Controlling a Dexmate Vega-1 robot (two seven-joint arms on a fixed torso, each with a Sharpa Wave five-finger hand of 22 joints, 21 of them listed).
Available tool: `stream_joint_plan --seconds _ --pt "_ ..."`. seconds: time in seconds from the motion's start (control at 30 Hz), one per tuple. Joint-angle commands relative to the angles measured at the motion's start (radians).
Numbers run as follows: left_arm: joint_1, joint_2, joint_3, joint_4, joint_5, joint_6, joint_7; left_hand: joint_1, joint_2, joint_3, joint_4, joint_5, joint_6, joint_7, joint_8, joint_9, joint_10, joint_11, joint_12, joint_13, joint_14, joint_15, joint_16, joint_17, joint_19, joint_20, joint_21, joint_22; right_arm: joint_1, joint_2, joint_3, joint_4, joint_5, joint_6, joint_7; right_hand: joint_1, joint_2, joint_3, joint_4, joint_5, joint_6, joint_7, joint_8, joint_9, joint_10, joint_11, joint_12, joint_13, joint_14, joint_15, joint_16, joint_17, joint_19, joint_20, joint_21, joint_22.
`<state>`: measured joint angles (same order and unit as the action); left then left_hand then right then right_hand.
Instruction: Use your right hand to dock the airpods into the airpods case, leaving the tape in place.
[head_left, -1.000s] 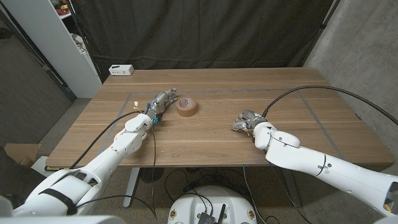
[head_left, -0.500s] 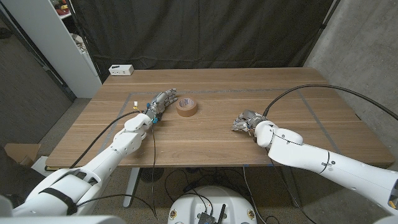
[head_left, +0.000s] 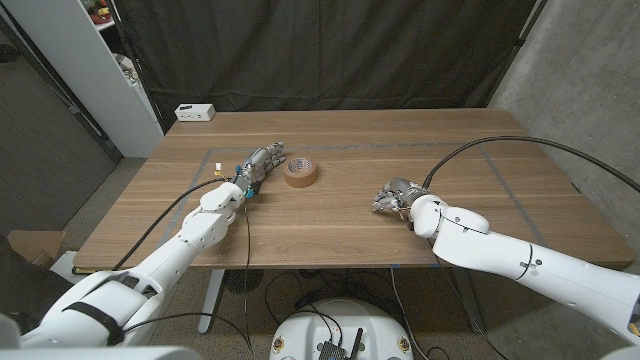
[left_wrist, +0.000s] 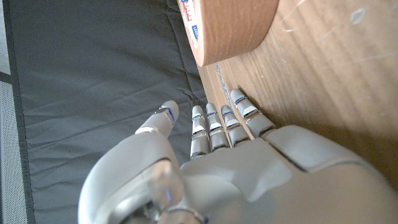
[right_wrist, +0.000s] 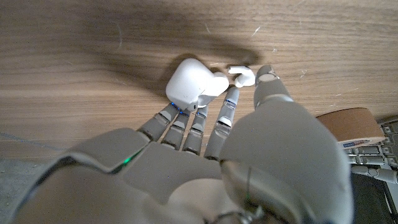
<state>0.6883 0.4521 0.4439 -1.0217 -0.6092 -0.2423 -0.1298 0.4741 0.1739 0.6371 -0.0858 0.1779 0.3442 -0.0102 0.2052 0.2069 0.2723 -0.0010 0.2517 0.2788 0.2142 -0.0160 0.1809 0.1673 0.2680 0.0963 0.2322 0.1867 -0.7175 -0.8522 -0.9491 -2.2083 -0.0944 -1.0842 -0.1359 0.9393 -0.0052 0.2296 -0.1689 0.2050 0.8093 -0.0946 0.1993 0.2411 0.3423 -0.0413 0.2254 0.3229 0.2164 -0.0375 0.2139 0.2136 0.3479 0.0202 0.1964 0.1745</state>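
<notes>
Docking step judged in hand; airpods case (right_wrist: 189, 84) and an airpod (right_wrist: 242, 76) are touched on the bench (head_left: 350, 235) by right hand (head_left: 396, 195) fingertips; firm hold not discernible; tape (head_left: 300, 171) left well apart; careful seating needed next.

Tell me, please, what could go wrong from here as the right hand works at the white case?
The right hand has its fingertips crowded on the case, with an earbud right beside it; a push might slide the case away or flick the earbud off. The hand also hides both in the head view.
</notes>
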Motion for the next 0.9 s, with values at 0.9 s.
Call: stream_joint_plan --seconds 0.9 --pt "0.01 0.003 0.009 -0.023 0.013 0.005 0.011 0.0 -0.003 -0.003 -0.005 0.006 0.02 0.009 0.004 0.003 0.01 0.0 0.0 0.002 0.002 0.01 0.002 0.004 0.0 0.009 -0.002 0.002 -0.071 0.045 0.04 0.011 -0.018 0.036 -0.094 0.08 0.02 0.031 0.001 0.002 0.111 0.004 0.047 0.011 0.05 -0.022 0.015 -0.002 0.043 -0.103 0.019 -0.004 0.061 -0.03 0.021 0.005"
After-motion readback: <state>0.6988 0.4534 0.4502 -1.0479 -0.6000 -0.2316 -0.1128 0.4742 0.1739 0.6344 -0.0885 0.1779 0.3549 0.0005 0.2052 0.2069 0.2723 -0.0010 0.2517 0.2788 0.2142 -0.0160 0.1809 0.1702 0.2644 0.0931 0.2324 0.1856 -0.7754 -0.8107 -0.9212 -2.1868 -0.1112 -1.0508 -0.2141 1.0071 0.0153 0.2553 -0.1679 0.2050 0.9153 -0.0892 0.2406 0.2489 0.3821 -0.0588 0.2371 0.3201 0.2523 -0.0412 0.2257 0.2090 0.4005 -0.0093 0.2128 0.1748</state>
